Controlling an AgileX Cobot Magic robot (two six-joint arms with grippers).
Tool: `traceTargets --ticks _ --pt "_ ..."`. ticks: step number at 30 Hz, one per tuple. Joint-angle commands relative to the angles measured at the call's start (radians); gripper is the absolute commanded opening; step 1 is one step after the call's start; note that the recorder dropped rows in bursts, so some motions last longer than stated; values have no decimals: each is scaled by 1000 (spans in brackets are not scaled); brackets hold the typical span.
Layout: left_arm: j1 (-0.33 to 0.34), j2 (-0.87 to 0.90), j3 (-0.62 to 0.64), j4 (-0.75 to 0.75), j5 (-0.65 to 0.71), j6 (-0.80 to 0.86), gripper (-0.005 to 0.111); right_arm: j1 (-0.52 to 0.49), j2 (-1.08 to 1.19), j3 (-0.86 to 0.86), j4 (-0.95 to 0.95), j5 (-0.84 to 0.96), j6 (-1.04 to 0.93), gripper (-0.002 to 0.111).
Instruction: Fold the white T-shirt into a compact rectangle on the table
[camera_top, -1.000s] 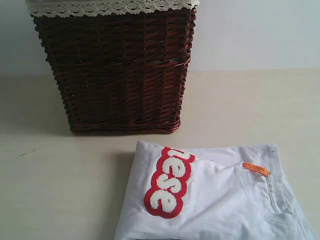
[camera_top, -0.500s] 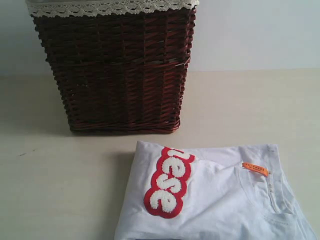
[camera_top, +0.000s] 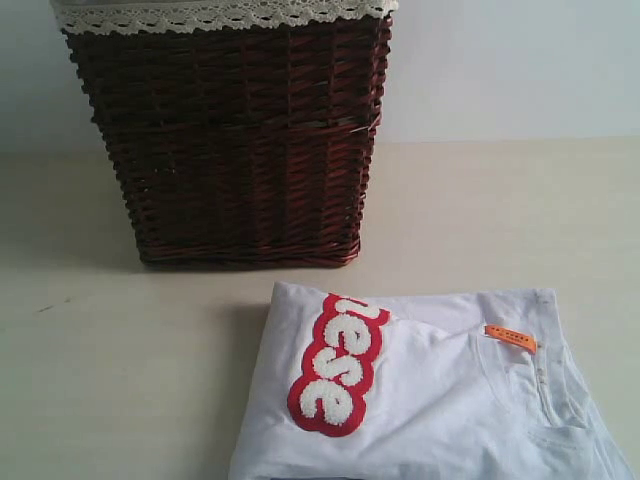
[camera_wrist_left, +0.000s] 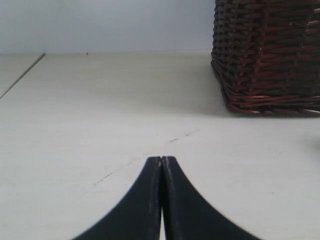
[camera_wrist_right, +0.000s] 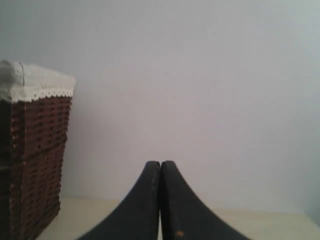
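Exterior view, nearest first: the white T-shirt (camera_top: 440, 400) lies folded over on the cream surface (camera_top: 120, 380), toward the right, just as it lay a second ago; nothing in this view has shifted. Its near edge and right side are cut off by the frame, so its full outline cannot be told. Fuzzy white letters (camera_top: 338, 362) edged in red run slantwise down the folded left part, the farthest one partly covered by a fold. An orange neck label (camera_top: 510, 337) sits at the collar. Left wrist view shows the left pincer (camera_wrist_left: 161, 161) clenched on nothing, tips pressed together over bare surface. Right wrist view shows the right pincer (camera_wrist_right: 160, 163) likewise clenched and empty, aimed at the pale wall (camera_wrist_right: 200, 75). Farther back, apart from the shirt, stands a dark red wicker basket (camera_top: 235, 150) with white lace trim (camera_top: 220, 14) at its rim; its top is cut off and its inside is hidden
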Motion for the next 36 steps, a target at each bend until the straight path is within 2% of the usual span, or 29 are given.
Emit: traceTargets --ticks 1,4,12,18,36 --pt "2 -5 3 2 -8 -6 0 -10 -5 89 6 9 36 0" --pt "2 -5 3 2 -8 -6 0 -10 -5 106 -22 21 52 0" --pt "2 -5 3 2 -8 -6 0 -8 -5 106 -45 260 50 0" --pt "2 -5 3 2 -8 -6 0 -8 -5 106 9 262 72 0" --pt "0 -5 3 2 -8 -6 0 -8 -5 106 9 262 76 0"
